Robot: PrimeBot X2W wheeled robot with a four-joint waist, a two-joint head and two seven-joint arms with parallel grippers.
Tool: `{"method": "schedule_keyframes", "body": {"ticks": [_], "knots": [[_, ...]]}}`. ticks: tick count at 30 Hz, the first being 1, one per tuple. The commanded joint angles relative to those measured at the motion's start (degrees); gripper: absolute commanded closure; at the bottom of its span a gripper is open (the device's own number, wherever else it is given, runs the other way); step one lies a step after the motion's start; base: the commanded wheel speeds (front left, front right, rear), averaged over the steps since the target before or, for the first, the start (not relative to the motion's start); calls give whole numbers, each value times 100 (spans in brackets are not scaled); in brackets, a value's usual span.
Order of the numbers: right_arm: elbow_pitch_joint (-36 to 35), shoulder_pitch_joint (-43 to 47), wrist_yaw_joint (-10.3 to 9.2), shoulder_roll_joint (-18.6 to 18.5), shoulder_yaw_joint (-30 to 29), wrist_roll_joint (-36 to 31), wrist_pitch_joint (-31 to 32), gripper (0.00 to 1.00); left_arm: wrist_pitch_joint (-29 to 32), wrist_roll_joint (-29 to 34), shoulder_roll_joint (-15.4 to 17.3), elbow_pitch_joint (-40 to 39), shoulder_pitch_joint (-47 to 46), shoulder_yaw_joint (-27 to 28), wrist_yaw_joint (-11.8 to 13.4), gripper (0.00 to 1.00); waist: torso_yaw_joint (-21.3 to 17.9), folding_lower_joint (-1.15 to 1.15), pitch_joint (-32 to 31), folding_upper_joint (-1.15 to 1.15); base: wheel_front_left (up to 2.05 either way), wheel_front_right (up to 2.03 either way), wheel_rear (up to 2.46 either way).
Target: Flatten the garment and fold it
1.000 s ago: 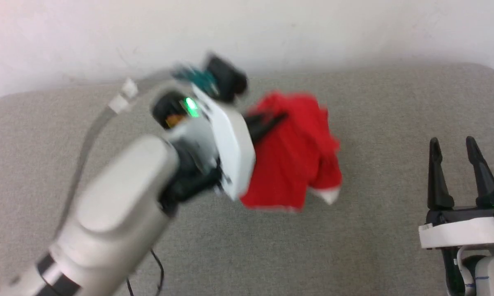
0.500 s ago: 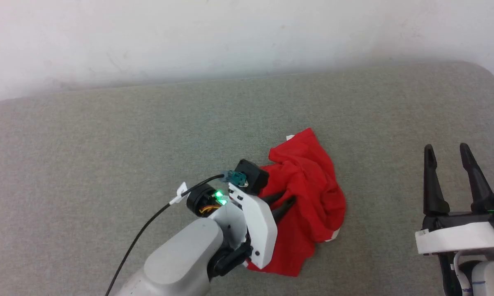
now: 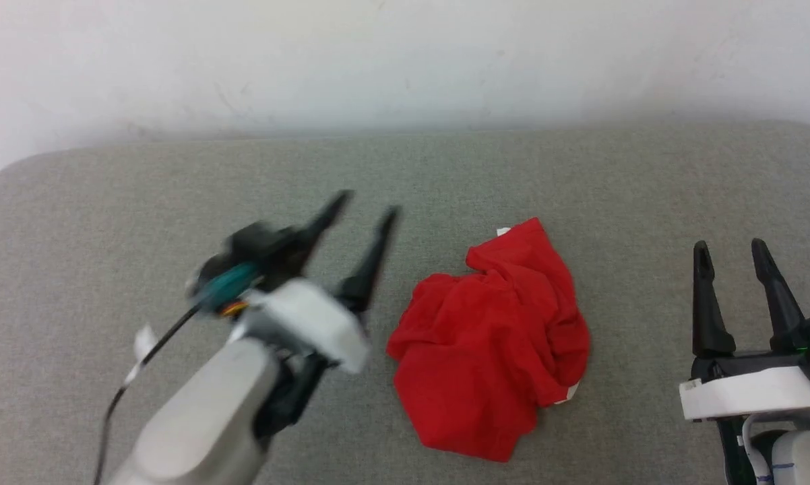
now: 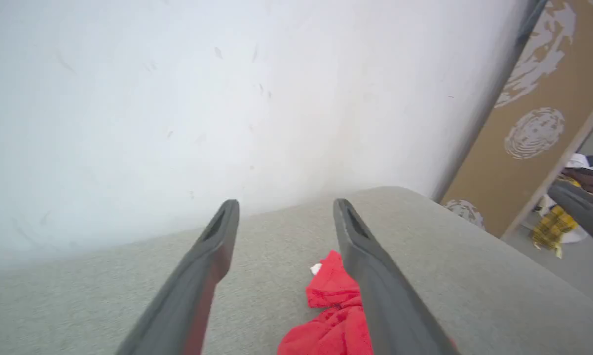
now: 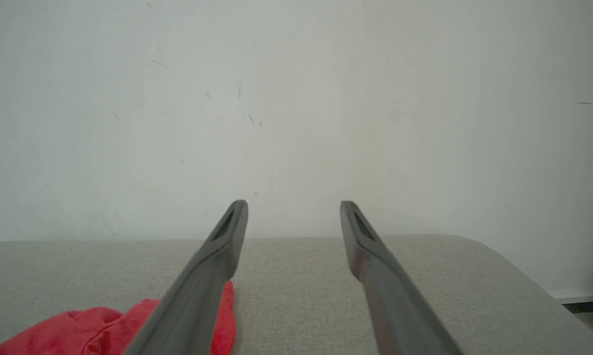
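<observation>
The garment [image 3: 492, 343] is a crumpled bright red heap lying on the grey padded surface [image 3: 176, 182], with a bit of white trim at its far tip and lower right. My left gripper [image 3: 364, 204] hovers to its left, blurred, open and holding nothing. At the lower right my right gripper [image 3: 730, 248] stands open and empty, apart from the heap. The left wrist view has the garment [image 4: 333, 315] partly behind the right finger of the left gripper [image 4: 285, 203]. Low on the left of the right wrist view, the garment [image 5: 104, 325] shows beside the open right gripper [image 5: 294, 203].
A white wall [image 3: 405, 60] rises behind the surface's far edge. The surface's rounded corners show at the far left and far right. In the left wrist view a brown patterned panel [image 4: 538, 118] and a pile of clothes [image 4: 568, 207] lie beyond the right end.
My left gripper has let go of the garment, opened and pulled back to the left. The garment now lies loose in a heap. The right gripper has not moved.
</observation>
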Motion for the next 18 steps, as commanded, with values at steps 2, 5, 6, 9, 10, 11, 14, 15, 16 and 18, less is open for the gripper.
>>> {"method": "schedule_keyframes", "body": {"ticks": [2, 5, 6, 9, 10, 11, 14, 15, 16, 18], "knots": [[0, 109, -11, 1, 8, 33, -28, 0, -423, 152, 243, -215, 493, 241, 330, 0, 33, 1, 1, 0, 0, 0, 0], [5, 202, -11, 1, 10, 19, -28, 0, -724, 256, 456, -577, 1137, 656, 699, 0, 97, 1, 15, 0, 0, 0, 0], [11, 236, -11, 1, 9, 18, -28, 0, -762, 294, 495, -702, 1368, 818, 793, 0, 120, 1, 16, 0, 0, 0, 0], [43, 319, -11, 1, 3, 37, -28, 0, -791, 461, 410, -1210, 2065, 1487, 945, 0, 187, 1, 27, 0, 0, 0, 0], [73, 342, -11, 1, 1, 43, -28, 0, -792, 557, 304, -1400, 2316, 1763, 966, 0, 215, 1, 24, 0, 0, 0, 0], [98, 365, -11, 1, -1, 46, -28, 0, -793, 670, 183, -1567, 2565, 2016, 960, 0, 245, 1, 20, 0, 0, 0, 0], [134, 439, -11, 1, -27, 64, -27, 0, -794, 948, -229, -1851, 3192, 2596, 775, 0, 375, 1, 9, 0, 0, 0, 0], [148, 447, -11, 1, -31, 65, -22, 0, -794, 1053, -314, -1856, 3336, 2693, 664, 0, 414, 1, 7, 0, 0, 0, 0], [162, 444, -11, 1, -51, 61, -15, 0, -795, 1154, -391, -1844, 3430, 2753, 541, 0, 474, 1, 12, 0, 0, 0, 0], [162, 404, -11, 1, -57, 21, 32, 0, -795, 1330, -508, -1763, 3530, 2823, 312, 0, 561, 1, 20, 0, 0, 0, 0]]}}
